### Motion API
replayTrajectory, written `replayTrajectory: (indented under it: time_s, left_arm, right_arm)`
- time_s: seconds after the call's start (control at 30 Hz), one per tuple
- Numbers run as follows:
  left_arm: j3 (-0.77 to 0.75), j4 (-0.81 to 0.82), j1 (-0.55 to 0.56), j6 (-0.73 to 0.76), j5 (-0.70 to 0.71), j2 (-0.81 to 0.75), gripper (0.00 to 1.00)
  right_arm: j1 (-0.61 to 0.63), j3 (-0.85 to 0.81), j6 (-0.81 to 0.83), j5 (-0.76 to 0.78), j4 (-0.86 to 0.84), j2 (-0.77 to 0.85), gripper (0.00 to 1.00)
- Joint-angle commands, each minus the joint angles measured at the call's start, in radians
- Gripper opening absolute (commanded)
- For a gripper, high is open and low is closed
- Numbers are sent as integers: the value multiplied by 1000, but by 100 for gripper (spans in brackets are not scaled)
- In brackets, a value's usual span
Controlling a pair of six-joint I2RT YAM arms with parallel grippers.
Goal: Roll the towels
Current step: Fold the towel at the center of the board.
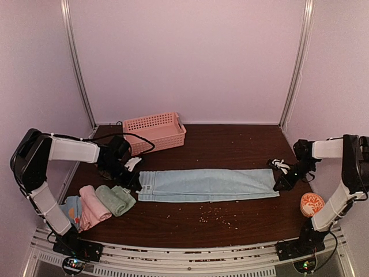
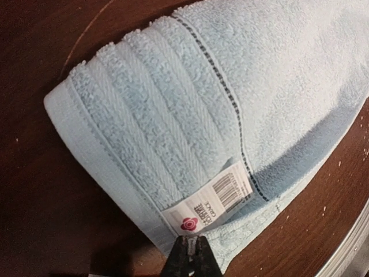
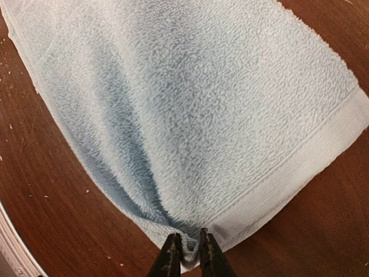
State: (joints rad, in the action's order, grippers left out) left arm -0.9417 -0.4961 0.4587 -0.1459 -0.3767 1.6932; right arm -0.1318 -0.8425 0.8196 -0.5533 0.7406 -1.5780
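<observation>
My left gripper point(image 2: 189, 247) is pinched shut on the hem corner of the light blue towel point(image 1: 207, 184), just below its white label point(image 2: 210, 202). My right gripper point(image 3: 188, 241) is closed to a thin slit, with the opposite hem corner caught between its tips. The towel lies flat on the table point(image 1: 230, 150), folded into a long strip. Its long axis runs straight across from one of my arms to the other, so I hold one short end in each gripper, and from either pair of fingers the whole length stretches away toward the other. Neither arm is nearer, since each is at its own end. I judge that a roll must travel along that axis, starting from one short end, so one side has to let go or follow as the other turns the cloth over. Three more towels lie close together at my left front, beside the left arm and just clear of the strip. A pink towel point(image 1: 92, 205) and a sage green towel point(image 1: 115, 199) are already rolled, and the blue towel with orange dots point(image 1: 72, 210) is partly hidden by the arm, so I cannot tell its shape. The pink basket point(image 1: 154, 131) stands at the back left, apart from the strip, and I can see nothing inside it from here. A round orange-patterned thing point(image 1: 312, 204) sits by my right arm.
</observation>
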Motion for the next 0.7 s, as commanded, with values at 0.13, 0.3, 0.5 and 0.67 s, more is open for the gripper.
replayTrajectory:
  time_s: [0.13, 0.3, 0.5, 0.67]
  left_arm:
    - [-8, -83, 1, 29, -14, -219, 26]
    - [-88, -27, 1, 2, 13, -152, 28]
    - [-147, 54, 2, -61, 52, -8, 15]
    - [-177, 77, 24, -83, 69, 73, 8]
  right_arm:
    - [-8, 79, -5, -87, 61, 283, 37]
    - [-6, -5, -161, -93, -55, 203, 36]
    - [13, -110, -334, -61, -142, 18, 30]
    - [59, -153, -402, -2, -182, -58, 28]
